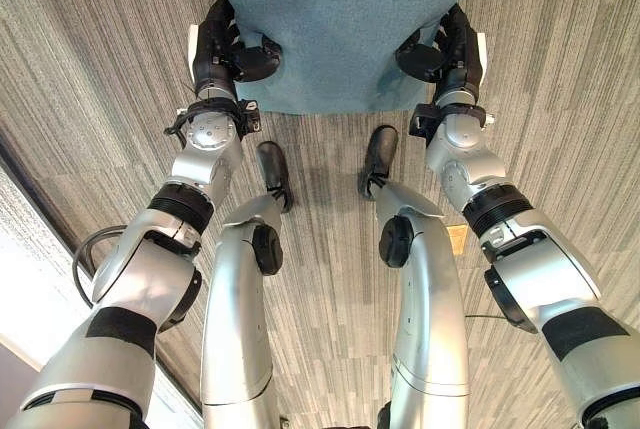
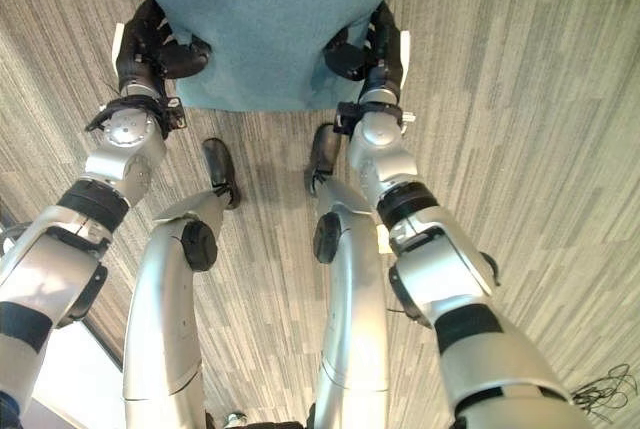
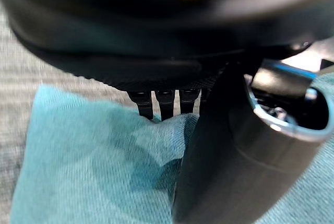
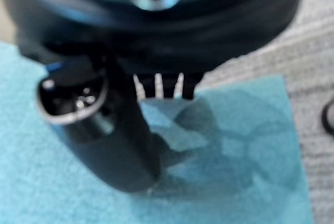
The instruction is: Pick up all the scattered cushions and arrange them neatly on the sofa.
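Cushion (image 1: 345,24), top cut off, is between open left hand (image 1: 228,49) and right hand (image 1: 448,49).

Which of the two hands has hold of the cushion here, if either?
Neither yet: the left hand is open around the teal cushion's left edge, the right hand around its right edge, thumbs on top.

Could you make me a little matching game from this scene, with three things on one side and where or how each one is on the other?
Things:
1. Large teal fabric cushion
2. Left robot hand
3. Right robot hand

Descriptions:
A. Open around the cushion's corner on the robot's right
B. Between both open hands above the grey striped carpet floor
C. Open around the cushion's corner on the robot's left

Pairs: 1-B, 2-C, 3-A
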`<state>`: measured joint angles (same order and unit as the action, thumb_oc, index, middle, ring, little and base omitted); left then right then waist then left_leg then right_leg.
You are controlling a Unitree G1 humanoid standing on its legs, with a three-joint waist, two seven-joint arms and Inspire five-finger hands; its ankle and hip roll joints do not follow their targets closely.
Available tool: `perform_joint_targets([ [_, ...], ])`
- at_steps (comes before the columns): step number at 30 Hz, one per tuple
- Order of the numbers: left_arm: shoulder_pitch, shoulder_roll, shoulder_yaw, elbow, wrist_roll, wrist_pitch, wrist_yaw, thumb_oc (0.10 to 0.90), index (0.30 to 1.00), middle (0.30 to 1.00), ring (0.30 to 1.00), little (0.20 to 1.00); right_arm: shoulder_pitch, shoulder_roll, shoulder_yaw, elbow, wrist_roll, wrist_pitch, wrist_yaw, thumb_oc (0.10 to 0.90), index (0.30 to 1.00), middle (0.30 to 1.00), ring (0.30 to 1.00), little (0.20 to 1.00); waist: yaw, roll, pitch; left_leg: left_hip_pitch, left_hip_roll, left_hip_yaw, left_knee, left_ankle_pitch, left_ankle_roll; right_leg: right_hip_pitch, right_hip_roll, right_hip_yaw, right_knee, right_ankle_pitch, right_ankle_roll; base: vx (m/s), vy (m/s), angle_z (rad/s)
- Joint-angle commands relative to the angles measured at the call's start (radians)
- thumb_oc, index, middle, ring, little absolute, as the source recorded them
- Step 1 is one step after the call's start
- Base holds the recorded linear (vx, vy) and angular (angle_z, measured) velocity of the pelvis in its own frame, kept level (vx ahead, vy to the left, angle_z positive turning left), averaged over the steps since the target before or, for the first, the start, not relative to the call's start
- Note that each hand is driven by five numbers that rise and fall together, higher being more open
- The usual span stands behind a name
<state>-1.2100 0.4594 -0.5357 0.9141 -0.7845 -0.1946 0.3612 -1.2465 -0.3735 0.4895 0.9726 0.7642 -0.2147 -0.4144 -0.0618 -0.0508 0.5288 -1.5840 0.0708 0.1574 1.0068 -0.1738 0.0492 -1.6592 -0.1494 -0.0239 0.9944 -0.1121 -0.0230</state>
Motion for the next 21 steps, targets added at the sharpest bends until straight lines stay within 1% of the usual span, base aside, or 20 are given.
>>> perform_joint_targets([
  [1,-0.052,-0.062,0.036,-0.196,0.011,-0.146,-0.039,0.4,0.3,0.3,0.3,0.3,-0.081,0.131,0.065,-0.18,-0.018,-0.123,0.144,0.4,0.3,0.3,0.3,0.3,0.013,0.048,-0.011,0.014,-0.025,-0.119,-0.036,-0.004,-0.052,0.089,0.005,0.008,0.01,-0.078,0.089,0.0,0.0,0.0],
  [4,-0.045,-0.054,0.049,-0.222,0.016,-0.156,-0.03,0.4,0.3,0.3,0.3,0.3,-0.077,0.13,0.056,-0.207,-0.037,-0.13,0.145,0.4,0.3,0.3,0.3,0.3,0.013,0.049,-0.011,0.014,-0.026,-0.12,-0.037,-0.001,-0.054,0.089,0.006,0.008,0.012,-0.077,0.088,0.0,0.0,0.0],
  [7,-0.027,-0.047,0.068,-0.236,0.014,-0.165,-0.025,0.4,0.3,0.3,0.3,0.3,-0.062,0.121,0.039,-0.23,-0.057,-0.137,0.143,0.4,0.3,0.3,0.3,0.3,0.012,0.047,-0.025,0.014,-0.029,-0.121,-0.042,0.003,-0.056,0.089,0.009,0.008,0.009,-0.071,0.089,0.0,0.0,0.0],
  [9,0.008,-0.048,0.097,-0.264,0.014,-0.168,-0.01,0.4,0.3,0.3,0.3,0.3,-0.031,0.111,0.0,-0.26,-0.064,-0.145,0.134,0.4,0.3,0.3,0.3,0.3,0.011,0.046,-0.044,0.014,-0.034,-0.118,-0.052,0.007,-0.059,0.089,0.014,0.009,0.006,-0.062,0.088,0.0,0.0,0.0],
  [11,0.02,-0.05,0.105,-0.272,0.019,-0.169,-0.006,0.4,0.3,0.3,0.3,0.3,-0.017,0.106,-0.012,-0.273,-0.069,-0.149,0.13,0.4,0.3,0.3,0.3,0.3,0.01,0.045,-0.052,0.014,-0.035,-0.116,-0.059,0.009,-0.061,0.089,0.017,0.009,0.003,-0.06,0.089,0.0,0.0,0.0],
  [13,0.07,-0.057,0.133,-0.315,0.031,-0.169,-0.004,0.4,0.3,0.3,0.3,0.3,0.022,0.081,-0.035,-0.326,-0.112,-0.148,0.123,0.4,0.3,0.3,0.3,0.3,0.008,0.046,-0.093,0.014,-0.04,-0.103,-0.103,0.018,-0.066,0.089,0.02,0.001,-0.031,-0.052,0.091,-0.02,0.001,0.01],
  [14,0.111,-0.073,0.155,-0.355,0.041,-0.17,-0.004,0.4,0.3,0.3,0.3,0.3,0.066,0.069,-0.058,-0.366,-0.136,-0.149,0.126,0.4,0.3,0.3,0.3,0.3,0.007,0.05,-0.136,0.014,-0.048,-0.091,-0.16,0.035,-0.069,0.089,0.029,-0.013,-0.067,-0.047,0.095,-0.03,-0.002,0.03],
  [15,0.111,-0.073,0.155,-0.355,0.041,-0.17,-0.004,0.4,0.3,0.3,0.3,0.3,0.066,0.069,-0.058,-0.366,-0.136,-0.149,0.126,0.4,0.3,0.3,0.3,0.3,0.007,0.05,-0.136,0.014,-0.048,-0.091,-0.16,0.035,-0.069,0.089,0.029,-0.013,-0.067,-0.047,0.095,-0.04,0.005,0.04],
  [18,0.165,-0.1,0.18,-0.418,0.066,-0.171,-0.004,0.4,0.3,0.3,0.3,0.3,0.128,0.057,-0.086,-0.422,-0.18,-0.15,0.121,0.4,0.3,0.3,0.3,0.3,0.008,0.064,-0.201,0.014,-0.053,-0.094,-0.246,0.06,-0.068,0.09,0.039,-0.036,-0.128,-0.036,0.102,-0.06,0.013,0.04],
  [19,0.21,-0.114,0.187,-0.472,0.095,-0.171,-0.007,0.4,0.3,0.3,0.3,0.3,0.18,0.067,-0.11,-0.471,-0.183,-0.156,0.121,0.4,0.3,0.3,0.3,0.3,0.009,0.074,-0.235,0.02,-0.054,-0.102,-0.28,0.075,-0.067,0.104,0.042,-0.05,-0.171,-0.027,0.103,-0.09,0.022,0.02],
  [21,0.267,-0.137,0.207,-0.534,0.135,-0.173,-0.009,0.4,0.3,0.3,0.3,0.3,0.248,0.073,-0.127,-0.524,-0.203,-0.16,0.126,0.4,0.3,0.3,0.3,0.3,0.006,0.077,-0.244,0.079,-0.058,-0.106,-0.341,0.089,-0.071,0.158,0.05,-0.056,-0.216,-0.017,0.104,-0.1,0.016,0.01],
])
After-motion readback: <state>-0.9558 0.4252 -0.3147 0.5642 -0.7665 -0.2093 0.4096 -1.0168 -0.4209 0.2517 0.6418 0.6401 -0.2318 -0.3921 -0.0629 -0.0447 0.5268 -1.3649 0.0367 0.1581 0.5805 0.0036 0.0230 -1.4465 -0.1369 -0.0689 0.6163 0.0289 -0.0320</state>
